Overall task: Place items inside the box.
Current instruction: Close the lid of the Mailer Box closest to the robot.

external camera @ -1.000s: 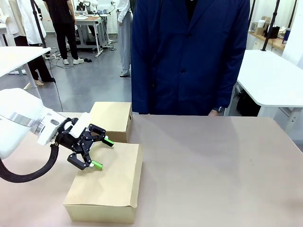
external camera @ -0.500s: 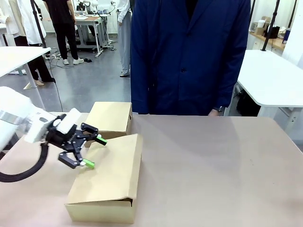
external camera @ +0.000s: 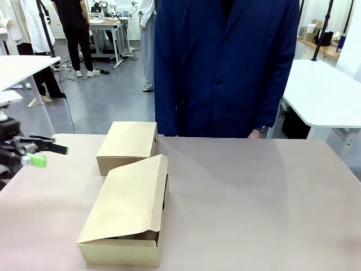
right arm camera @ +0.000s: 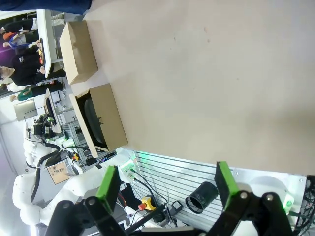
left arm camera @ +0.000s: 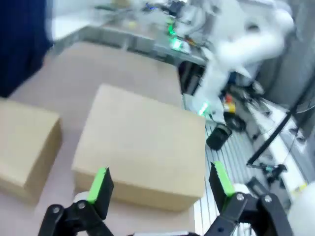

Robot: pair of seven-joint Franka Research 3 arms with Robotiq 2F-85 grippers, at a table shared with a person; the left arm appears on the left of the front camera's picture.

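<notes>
At nine o'clock in the front view, at the picture's left edge, the left hand (external camera: 44,155) is seen above the desk (external camera: 254,197), its green-padded fingers (external camera: 36,160) spread apart and nothing between them; the left wrist view shows the same released state, the left hand (left arm camera: 160,184) hanging to the left of the boxes with its two pads well apart. Toward the centre, at about seven o'clock in the front view, a brown cardboard box (external camera: 128,212) lies on the desk with its lid (external camera: 127,197) tilted, raised along the right edge so that a dark gap is left open there. In the right wrist view the interior of this box (right arm camera: 101,123) is seen as dark, and a black shape, possibly one of the items (right arm camera: 97,120), appears to lie inside, though the view is too small for it to be told which. Just beyond the first box, at about eleven o'clock from it, a second closed cardboard box (external camera: 128,145) is set, near it but whether touching cannot be told. At twelve o'clock, across the desk, a person in a dark blue coat (external camera: 225,68) is standing. At the right, the right hand (right arm camera: 166,184) is seen in its own wrist view, released, its green pads wide apart and holding nothing, directed across the bare desk surface.
</notes>
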